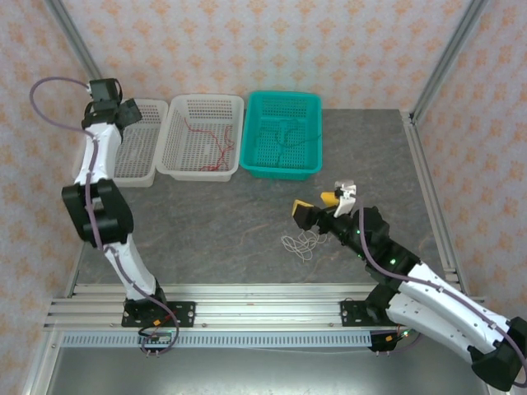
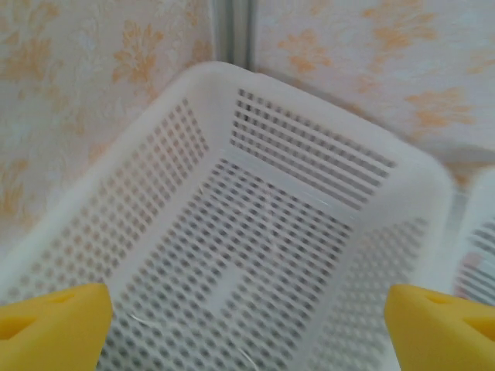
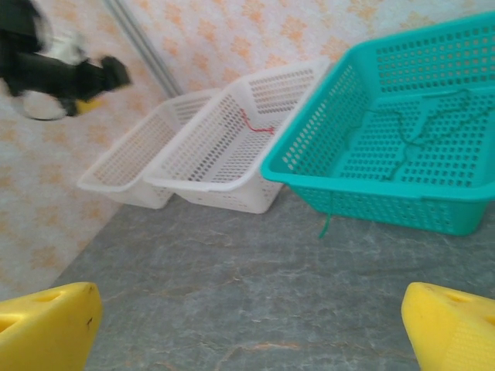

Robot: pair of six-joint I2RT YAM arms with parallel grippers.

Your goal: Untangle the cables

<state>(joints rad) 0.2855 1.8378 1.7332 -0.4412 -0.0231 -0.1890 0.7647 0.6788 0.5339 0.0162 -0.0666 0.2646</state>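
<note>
The red cable [image 1: 216, 141] is seen lying in the white basket [image 1: 189, 171] just left of the teal basket [image 1: 284, 169] — which itself holds the green cable [image 1: 290, 136], one strand of it poking out through the near wall. The white-grey cable [image 1: 300, 243] is pictured in a loose coil on the table [image 1: 214, 230], well in front of the teal basket. Just beside that coil the right gripper [image 1: 317, 204] is held with its jaws wide, nothing between them. The left gripper [image 2: 247, 328] — jaws likewise spread wide and empty — is poised over the second white basket [image 2: 309, 154], the one farthest left of the teal basket.
</note>
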